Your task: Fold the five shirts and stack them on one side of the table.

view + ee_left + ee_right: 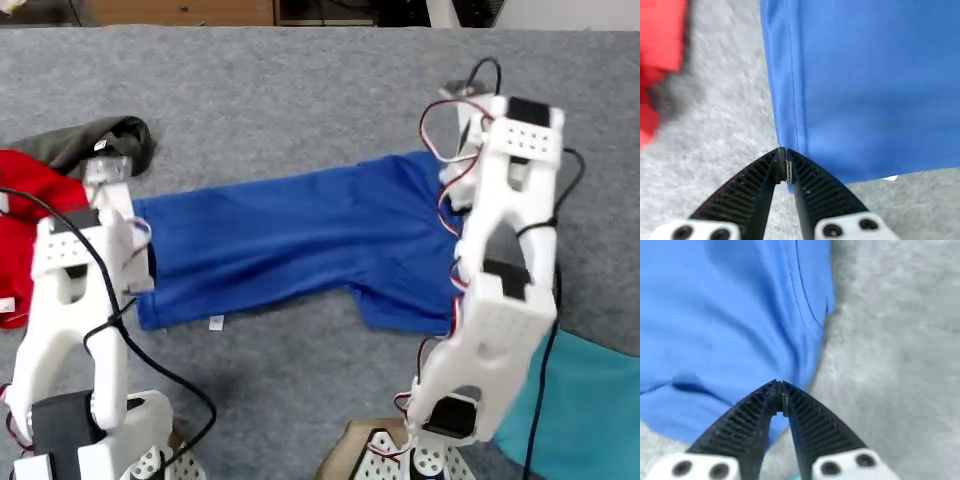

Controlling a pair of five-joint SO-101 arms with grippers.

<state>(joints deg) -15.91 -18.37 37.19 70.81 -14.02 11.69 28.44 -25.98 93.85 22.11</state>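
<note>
A blue shirt (300, 235) lies spread flat across the middle of the grey table, its hem toward the left arm. My left gripper (143, 262) sits at the hem's near corner. In the left wrist view its jaws are shut (783, 152) and empty, just above the hem of the blue shirt (875, 85). My right gripper (455, 225) is at the shirt's opposite end. There it is shut (780, 386), tips above the edge of the blue shirt (715, 315). A red shirt (25, 220) is bunched at the far left.
A dark grey shirt (90, 140) lies crumpled behind the red shirt (660, 40). A teal shirt (585, 400) lies at the front right corner beside the right arm's base. Bare grey table (300, 90) stretches behind the blue shirt.
</note>
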